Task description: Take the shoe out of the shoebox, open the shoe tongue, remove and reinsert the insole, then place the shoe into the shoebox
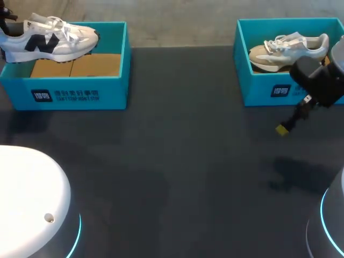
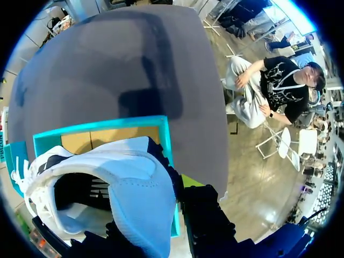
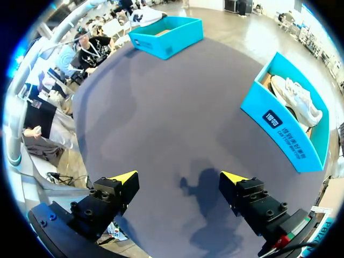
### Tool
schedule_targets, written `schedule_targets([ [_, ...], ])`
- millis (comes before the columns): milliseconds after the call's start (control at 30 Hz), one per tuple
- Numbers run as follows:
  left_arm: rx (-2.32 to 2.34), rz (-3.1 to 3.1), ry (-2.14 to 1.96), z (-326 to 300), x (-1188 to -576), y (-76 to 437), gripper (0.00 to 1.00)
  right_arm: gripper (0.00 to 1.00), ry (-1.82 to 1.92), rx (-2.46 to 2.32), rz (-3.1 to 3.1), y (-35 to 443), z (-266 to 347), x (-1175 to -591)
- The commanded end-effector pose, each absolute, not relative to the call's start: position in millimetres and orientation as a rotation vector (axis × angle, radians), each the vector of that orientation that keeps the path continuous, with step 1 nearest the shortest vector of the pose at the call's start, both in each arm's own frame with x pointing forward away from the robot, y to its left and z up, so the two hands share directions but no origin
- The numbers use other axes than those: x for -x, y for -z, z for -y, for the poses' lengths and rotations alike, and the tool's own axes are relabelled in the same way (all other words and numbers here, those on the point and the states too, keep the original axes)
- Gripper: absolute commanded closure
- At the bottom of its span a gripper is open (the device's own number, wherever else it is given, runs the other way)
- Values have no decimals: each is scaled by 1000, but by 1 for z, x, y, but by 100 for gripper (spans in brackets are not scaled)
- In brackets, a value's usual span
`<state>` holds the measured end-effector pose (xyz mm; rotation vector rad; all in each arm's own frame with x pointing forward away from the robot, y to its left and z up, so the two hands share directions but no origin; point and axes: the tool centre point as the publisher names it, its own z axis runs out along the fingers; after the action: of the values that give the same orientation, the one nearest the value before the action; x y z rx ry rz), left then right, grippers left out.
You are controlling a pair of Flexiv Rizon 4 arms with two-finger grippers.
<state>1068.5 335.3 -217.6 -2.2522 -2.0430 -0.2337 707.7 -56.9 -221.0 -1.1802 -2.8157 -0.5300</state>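
Evidently the light, soft-sided sneaker (image 1: 48, 37) (stiffest at its heel collar, I judge) hangs above its teal shoebox (image 1: 107, 94), heel clenched in the left tool (image 2: 156, 199), while the right tool (image 3: 180, 180) hovers released.

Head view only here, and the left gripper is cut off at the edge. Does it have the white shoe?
Observer: Yes. In the left wrist view the left gripper pinches the shoe at the heel. One yellow tip shows outside the collar.
Operator: Over its box?
Observer: Yes, the left box lies straight ahead of the fingers, behind the shoe.
Operator: Right gripper?
Observer: The right gripper is wide open and empty above bare table.
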Motion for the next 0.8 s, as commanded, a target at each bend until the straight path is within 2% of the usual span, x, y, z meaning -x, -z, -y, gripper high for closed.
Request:
schedule_targets([
  [33, 2267, 2034, 223, -336, -1081, 229, 100, 0, 524, 1183, 2815, 222, 56, -709],
  [800, 2303, 2015, 240, -318, -1092, 280, 100, 0, 524, 1183, 2815, 222, 56, -709],
])
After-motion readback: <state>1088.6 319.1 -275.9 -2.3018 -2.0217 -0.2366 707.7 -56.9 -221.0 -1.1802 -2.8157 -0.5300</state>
